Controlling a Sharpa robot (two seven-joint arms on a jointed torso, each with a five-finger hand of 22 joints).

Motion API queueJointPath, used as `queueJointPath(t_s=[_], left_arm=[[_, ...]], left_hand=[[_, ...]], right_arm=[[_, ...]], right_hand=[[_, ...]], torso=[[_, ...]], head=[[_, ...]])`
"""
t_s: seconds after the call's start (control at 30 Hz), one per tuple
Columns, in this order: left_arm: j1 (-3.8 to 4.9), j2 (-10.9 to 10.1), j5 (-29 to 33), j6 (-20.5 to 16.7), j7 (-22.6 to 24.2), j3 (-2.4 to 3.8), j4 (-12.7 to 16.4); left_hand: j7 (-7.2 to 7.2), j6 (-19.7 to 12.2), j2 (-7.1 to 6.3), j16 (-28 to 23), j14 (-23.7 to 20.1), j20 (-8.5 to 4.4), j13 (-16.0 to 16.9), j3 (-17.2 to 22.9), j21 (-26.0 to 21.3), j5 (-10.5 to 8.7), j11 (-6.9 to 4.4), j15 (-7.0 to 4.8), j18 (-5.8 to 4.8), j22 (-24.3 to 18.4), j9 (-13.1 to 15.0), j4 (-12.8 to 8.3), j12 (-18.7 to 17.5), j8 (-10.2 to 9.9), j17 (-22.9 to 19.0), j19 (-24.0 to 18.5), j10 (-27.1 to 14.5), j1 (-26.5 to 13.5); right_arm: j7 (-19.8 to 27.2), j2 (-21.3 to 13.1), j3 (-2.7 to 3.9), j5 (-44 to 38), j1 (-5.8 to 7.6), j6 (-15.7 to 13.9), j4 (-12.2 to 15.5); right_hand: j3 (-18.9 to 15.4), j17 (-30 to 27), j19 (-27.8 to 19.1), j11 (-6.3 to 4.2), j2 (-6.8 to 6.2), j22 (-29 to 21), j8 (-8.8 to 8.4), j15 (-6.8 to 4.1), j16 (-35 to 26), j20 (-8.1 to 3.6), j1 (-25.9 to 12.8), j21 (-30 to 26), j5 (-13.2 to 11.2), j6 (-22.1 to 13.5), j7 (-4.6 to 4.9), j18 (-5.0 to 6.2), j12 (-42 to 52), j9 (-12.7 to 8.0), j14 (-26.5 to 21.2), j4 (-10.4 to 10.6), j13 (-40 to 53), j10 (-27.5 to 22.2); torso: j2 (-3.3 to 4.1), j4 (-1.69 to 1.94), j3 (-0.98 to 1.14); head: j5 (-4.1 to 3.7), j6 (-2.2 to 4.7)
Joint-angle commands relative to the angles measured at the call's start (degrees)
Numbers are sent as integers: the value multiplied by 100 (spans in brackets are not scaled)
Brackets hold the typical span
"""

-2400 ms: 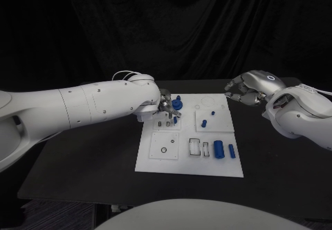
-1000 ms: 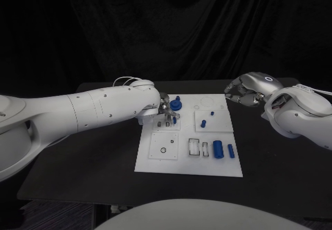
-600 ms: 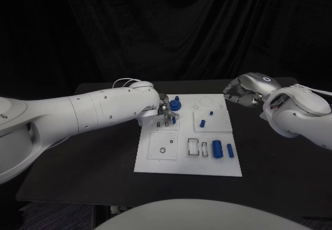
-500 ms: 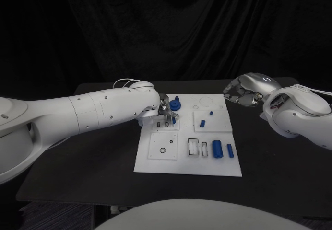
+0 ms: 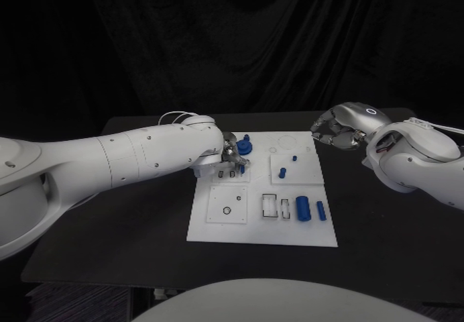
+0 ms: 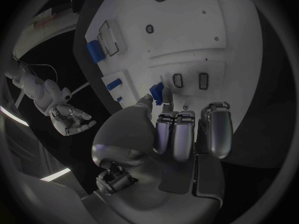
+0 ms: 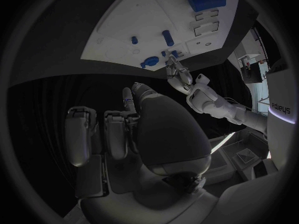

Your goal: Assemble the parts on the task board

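The left hand (image 5: 230,155) is over the far left part of the task board (image 5: 242,228), at about 11 o'clock from the board's middle. Its fingers (image 6: 176,134) are bent down, and a small blue part (image 6: 157,91) stands between their tips, just right of two small slots (image 6: 189,80). A bigger blue part (image 5: 245,145) stands just beside the hand, at 1 o'clock. The right hand (image 5: 338,129) hangs above the table (image 5: 126,221) past the board's far right corner, fingers curled in and holding nothing. More blue parts (image 5: 311,209) lie on the board at 4 o'clock.
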Motion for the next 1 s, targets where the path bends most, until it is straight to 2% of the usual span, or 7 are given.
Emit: queueJointPath(t_s=[0.03,0.17,0.37,0.5,0.8,1.0], left_arm=[[-14,21,12,19,111,7,0],[-19,23,12,43,120,7,-3],[-27,18,12,89,137,7,15],[-30,15,12,118,144,7,29],[-32,-1,12,142,153,7,50],[-33,-35,12,120,137,7,82]], left_hand=[[-3,43,-36,15,595,-5,1507,78,-27,127,-12,-19,-47,4,38,-16,15,-77,1508,-33,606,-14],[-5,59,-48,15,595,-5,1507,129,-33,209,-15,-20,-46,4,70,-44,15,-130,1508,-33,606,-5],[-24,89,-83,15,595,-15,1507,366,-48,494,-29,-33,-44,9,160,-193,15,-275,1508,-31,606,104],[-29,122,-158,15,595,-23,1507,619,-63,687,-37,-39,-43,11,241,-300,15,-394,1508,-32,606,120],[-26,203,-347,15,595,-23,1507,1181,-86,815,-36,-39,-43,32,445,-433,15,-605,1508,-24,606,-64],[-25,232,-416,15,595,-22,1507,1393,-92,825,-35,-38,-44,45,533,-482,15,-674,1508,-19,606,-157]], right_arm=[[-80,3,4,-9,-16,57,-4],[-88,6,4,-9,-18,71,-8],[-105,6,4,-9,-19,90,-11],[-113,7,4,-9,-19,100,-13],[-125,20,4,-9,-20,121,-25],[-136,17,4,-9,-20,137,-24]], right_hand=[[34,1345,373,52,16,1337,-11,36,-21,40,57,-20,37,50,4,-6,-35,-6,559,-11,1376,478],[36,1338,369,52,15,1334,-12,37,-28,40,58,-28,40,50,5,-4,-42,-7,557,-12,1365,467],[39,1334,369,53,15,1334,-14,37,-33,41,59,-28,43,50,5,-4,-51,-8,556,-14,1353,456],[39,1334,369,53,15,1334,-14,37,-33,41,59,-28,43,50,5,-4,-51,-8,556,-14,1353,456],[42,1328,365,54,13,1331,-16,38,-39,42,61,-37,47,49,7,-2,-59,-10,554,-16,1342,445],[42,1328,365,54,13,1331,-16,38,-39,42,61,-37,47,49,7,-2,-59,-10,554,-16,1342,445]], torso=[[-3,12,-3],[1,11,-5],[3,11,-5],[-3,9,-4],[-5,4,-1],[-5,6,-2]], head=[[-9,0],[1,0],[-4,0],[2,0],[0,0],[28,0]])
